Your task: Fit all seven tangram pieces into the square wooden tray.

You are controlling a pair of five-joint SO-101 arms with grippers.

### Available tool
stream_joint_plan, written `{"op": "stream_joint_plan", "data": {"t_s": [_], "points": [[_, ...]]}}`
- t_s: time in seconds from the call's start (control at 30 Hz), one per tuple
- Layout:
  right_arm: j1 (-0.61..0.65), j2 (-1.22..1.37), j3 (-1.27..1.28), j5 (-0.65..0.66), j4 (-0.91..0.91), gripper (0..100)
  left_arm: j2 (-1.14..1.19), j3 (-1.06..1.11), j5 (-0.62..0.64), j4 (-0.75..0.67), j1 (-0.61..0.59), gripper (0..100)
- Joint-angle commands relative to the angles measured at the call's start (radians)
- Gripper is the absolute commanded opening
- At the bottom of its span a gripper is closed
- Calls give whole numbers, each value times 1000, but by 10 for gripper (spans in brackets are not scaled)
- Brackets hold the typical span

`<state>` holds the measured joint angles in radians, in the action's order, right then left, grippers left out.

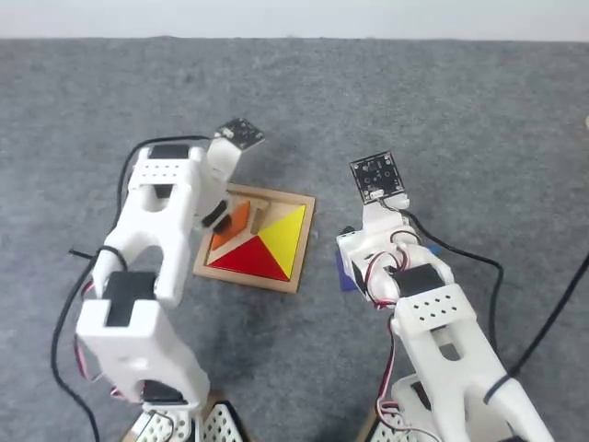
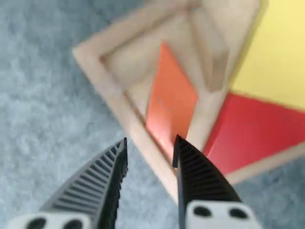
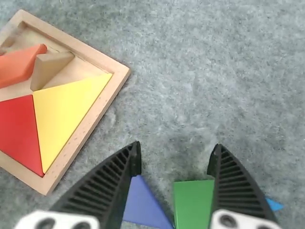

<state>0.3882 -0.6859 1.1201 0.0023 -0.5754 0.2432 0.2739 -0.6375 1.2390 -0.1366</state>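
Wooden tray (image 3: 81, 131) holds red triangle (image 3: 16, 131), yellow triangle (image 3: 62, 107), orange piece (image 3: 16, 64).

Grey speckled felt-like mat (image 1: 479, 110) spreads edge to edge. Pale wall strip (image 1: 294, 17) along 12 o'clock edge of high view. Light soft, even; shadows on mat faint.

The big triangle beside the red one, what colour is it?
The triangle is yellow; right wrist view shows it best.

A fixed camera looks down over my table (image 1: 442, 101); both wrist cameras look closely down, sharing the wooden tray (image 1: 306, 245).
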Motion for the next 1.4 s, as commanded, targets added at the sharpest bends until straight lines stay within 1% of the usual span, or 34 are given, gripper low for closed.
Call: {"op": "stream_joint_plan", "data": {"t_s": [0.0,0.13,0.27,0.37,0.53,0.6,0.7,0.87,1.03,1.1,1.2,1.37], "points": [[4,-31,-6,14,15,241,-118,44,-51,8,-43,155],[5,-31,-6,14,16,241,-183,87,-69,8,-81,155],[5,-31,-6,14,16,241,-238,82,-52,-3,-64,155],[5,-31,-6,14,16,241,-244,87,6,-81,-12,155],[4,-31,-6,14,15,241,-166,82,84,-232,48,155],[4,-31,-6,14,15,241,-124,82,114,-282,51,155],[5,-31,-6,14,13,241,-74,81,110,-333,34,155],[5,-31,-6,14,15,241,-34,88,77,-330,15,155],[5,-33,-6,14,13,241,-35,85,49,-215,17,149],[5,-33,-6,14,13,241,-35,85,46,-184,15,127],[5,-33,-6,14,12,241,-35,85,8,-150,11,107],[5,-33,-6,14,12,241,-64,36,83,-167,-15,111]]}}
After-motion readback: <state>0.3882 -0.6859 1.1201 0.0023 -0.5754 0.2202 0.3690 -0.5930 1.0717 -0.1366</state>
